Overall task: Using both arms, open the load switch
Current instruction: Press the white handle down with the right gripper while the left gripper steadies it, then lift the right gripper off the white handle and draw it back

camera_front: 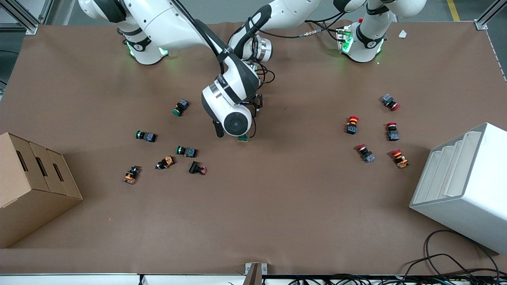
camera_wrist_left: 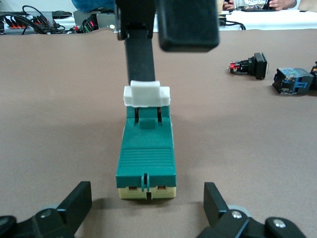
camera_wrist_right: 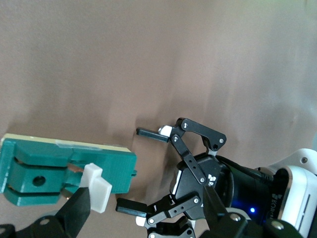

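On the worktop, a cardboard box is seen at 8 o'clock from the switch, at the right arm's end. 3 green-capped buttons and 3 other small parts are scattered between 8 and 10 o'clock from the switch.

The switch is laid flat near the worktop's middle. In the front view it is largely covered by the wrist of the right arm. The right hand is held over the switch's lever end with its fingers apart. Neither finger touches the white lever, which is raised off the green body.

The left arm is reached in from 1 o'clock. The left hand is set low at the switch's other end, fingers spread wide, with that end just in front of the gap and touched by neither finger.

5 red-capped buttons are grouped at 3 o'clock from the switch. A white stepped bin is stood at 4 o'clock, at the left arm's end.
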{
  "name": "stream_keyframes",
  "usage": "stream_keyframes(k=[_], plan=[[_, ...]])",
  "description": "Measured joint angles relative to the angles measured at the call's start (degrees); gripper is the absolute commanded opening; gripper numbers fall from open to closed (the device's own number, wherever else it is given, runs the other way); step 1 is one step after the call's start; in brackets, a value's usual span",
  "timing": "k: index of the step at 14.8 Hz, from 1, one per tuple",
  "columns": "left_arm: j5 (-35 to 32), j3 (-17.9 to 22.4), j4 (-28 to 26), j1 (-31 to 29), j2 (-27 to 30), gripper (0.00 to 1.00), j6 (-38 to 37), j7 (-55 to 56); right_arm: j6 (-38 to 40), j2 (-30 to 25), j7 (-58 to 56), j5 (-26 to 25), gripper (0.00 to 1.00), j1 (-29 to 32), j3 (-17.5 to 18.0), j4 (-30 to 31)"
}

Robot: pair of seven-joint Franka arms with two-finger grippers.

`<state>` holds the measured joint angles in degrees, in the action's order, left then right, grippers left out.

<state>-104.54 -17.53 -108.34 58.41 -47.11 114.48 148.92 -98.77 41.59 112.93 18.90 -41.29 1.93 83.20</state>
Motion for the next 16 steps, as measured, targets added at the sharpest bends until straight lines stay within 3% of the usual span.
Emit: stream_keyframes(k=[16], plan=[[0.00,0.00,-0.01,0.24,-0.04,1.00,-0.09,-0.13,-0.43,0.90,0.01,0.01,1.00,-1.58,0.01,1.60]])
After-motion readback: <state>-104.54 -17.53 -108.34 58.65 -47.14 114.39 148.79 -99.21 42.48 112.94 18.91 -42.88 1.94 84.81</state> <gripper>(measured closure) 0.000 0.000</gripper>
